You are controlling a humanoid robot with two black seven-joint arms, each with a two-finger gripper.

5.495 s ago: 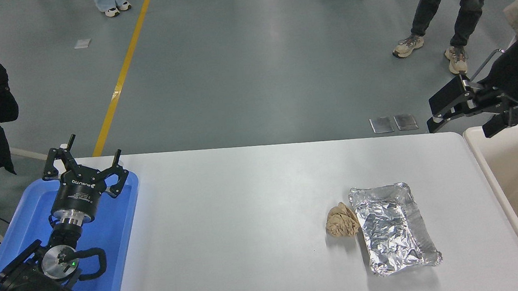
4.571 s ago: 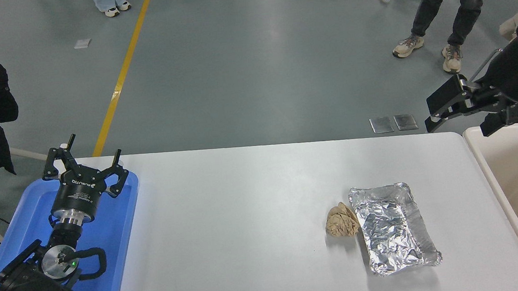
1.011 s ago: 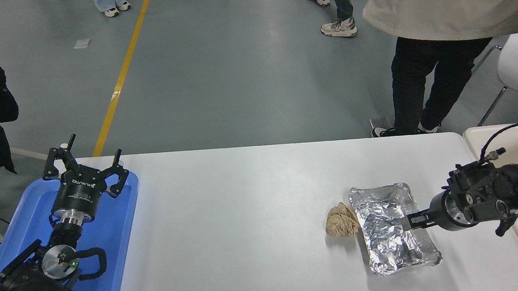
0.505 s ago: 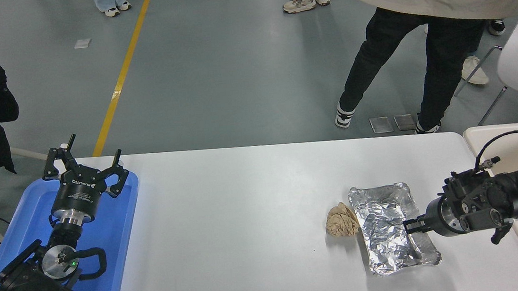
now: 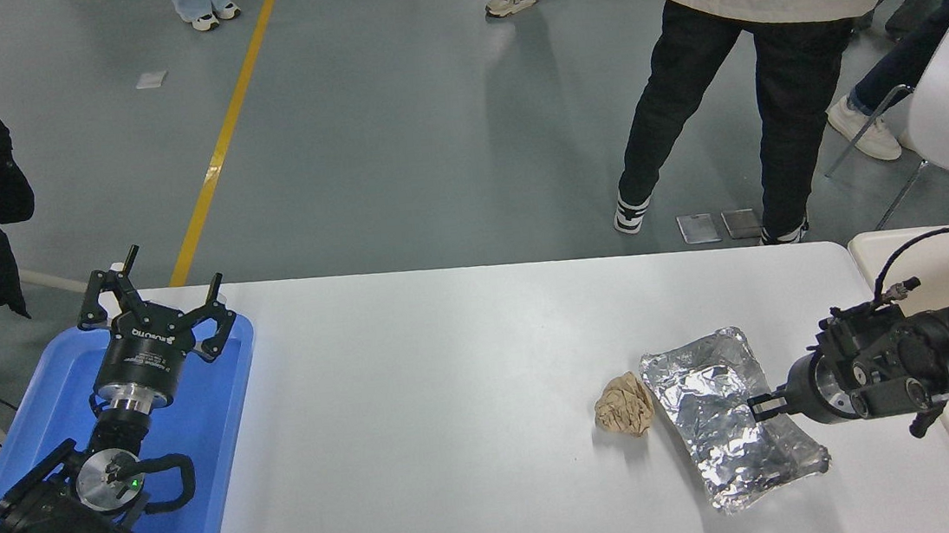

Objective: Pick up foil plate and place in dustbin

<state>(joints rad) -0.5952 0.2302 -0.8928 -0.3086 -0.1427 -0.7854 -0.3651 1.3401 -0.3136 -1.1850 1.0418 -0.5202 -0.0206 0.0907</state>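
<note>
You are gripping the foil plate (image 5: 728,416), lift not yet cleared.
Your right gripper (image 5: 758,406) appears to be pinching its right rim, beside the paper ball (image 5: 624,405); next you are raising it and carrying it right, over the dustbin (image 5: 882,252).

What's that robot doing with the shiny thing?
The robot's right pincer has reached in from the right and grips the right rim of the foil plate. The plate sits skewed on the white table, beside a crumpled brown paper ball. The beige dustbin waits at the right edge. The left pincer is parked, open, over the blue tray. People stand beyond the table.
</note>
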